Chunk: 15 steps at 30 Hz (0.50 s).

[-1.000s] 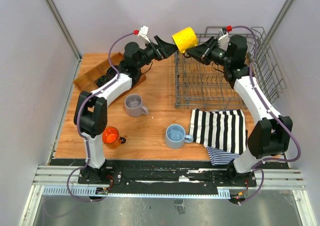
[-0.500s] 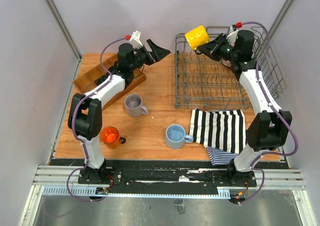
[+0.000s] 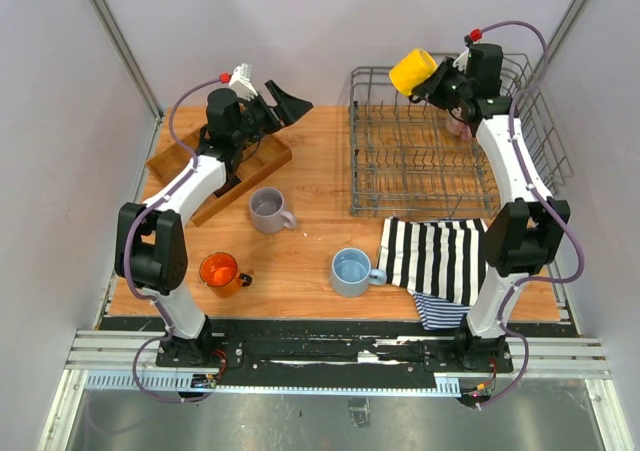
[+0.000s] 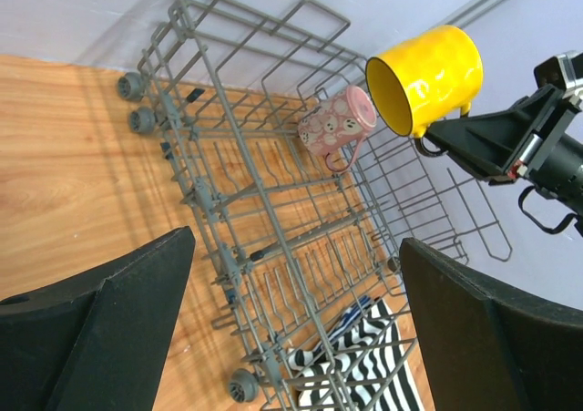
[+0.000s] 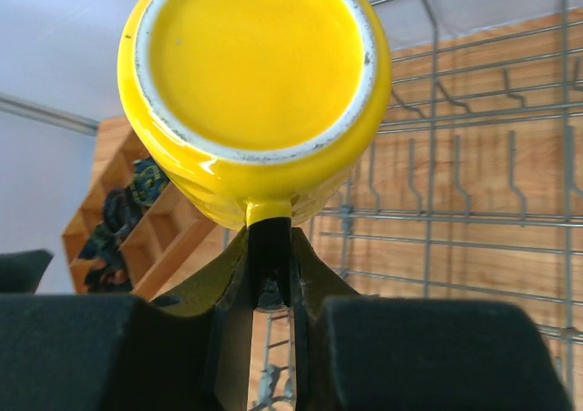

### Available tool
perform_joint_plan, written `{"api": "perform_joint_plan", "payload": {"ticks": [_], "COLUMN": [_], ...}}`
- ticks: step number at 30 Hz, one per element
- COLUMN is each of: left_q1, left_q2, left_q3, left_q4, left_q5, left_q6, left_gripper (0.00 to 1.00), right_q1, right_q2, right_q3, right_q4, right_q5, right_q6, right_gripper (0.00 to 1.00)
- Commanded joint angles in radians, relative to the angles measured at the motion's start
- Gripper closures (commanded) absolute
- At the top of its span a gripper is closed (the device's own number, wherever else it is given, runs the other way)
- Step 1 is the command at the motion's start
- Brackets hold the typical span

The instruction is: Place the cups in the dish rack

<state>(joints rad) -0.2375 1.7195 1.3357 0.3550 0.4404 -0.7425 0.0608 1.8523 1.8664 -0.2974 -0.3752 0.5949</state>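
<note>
I count five cups [image 3: 350, 271]; in the top view, upper right, the pink cup [image 4: 337, 121] is mostly behind the arm [image 3: 505, 161]. My right gripper [image 5: 271, 279] pinches the yellow cup [image 3: 412, 71]; my left gripper [image 3: 287, 103] is spread.

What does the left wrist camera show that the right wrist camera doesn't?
Only the left wrist view shows the pink mug in the dish rack, the striped cloth and the open mouth of the yellow mug. Only the right wrist view shows that mug's underside and the compartmented wooden tray. Both show the yellow mug gripped by its handle, the dish rack and the wooden table.
</note>
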Motion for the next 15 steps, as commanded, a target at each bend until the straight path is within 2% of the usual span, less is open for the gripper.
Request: {"api": "perform_joint_plan", "payload": {"ticks": [1,15], "left_q1": [0.017,0.050], "left_q2": [-0.026,0.018], "left_q3": [-0.019,0.002], "left_q4": [-0.007,-0.012], "left_q5": [0.020,0.031], "left_q6": [0.024,0.036], "left_gripper": [0.00,0.00], "right_q1": [-0.010,-0.010], "right_q2": [0.024,0.180], "right_q3": [0.107,0.269], "right_q4": [0.016,0.002], "right_q5": [0.118,0.348], "right_q6": [-0.108,-0.271], "right_gripper": [0.99,0.99]}}
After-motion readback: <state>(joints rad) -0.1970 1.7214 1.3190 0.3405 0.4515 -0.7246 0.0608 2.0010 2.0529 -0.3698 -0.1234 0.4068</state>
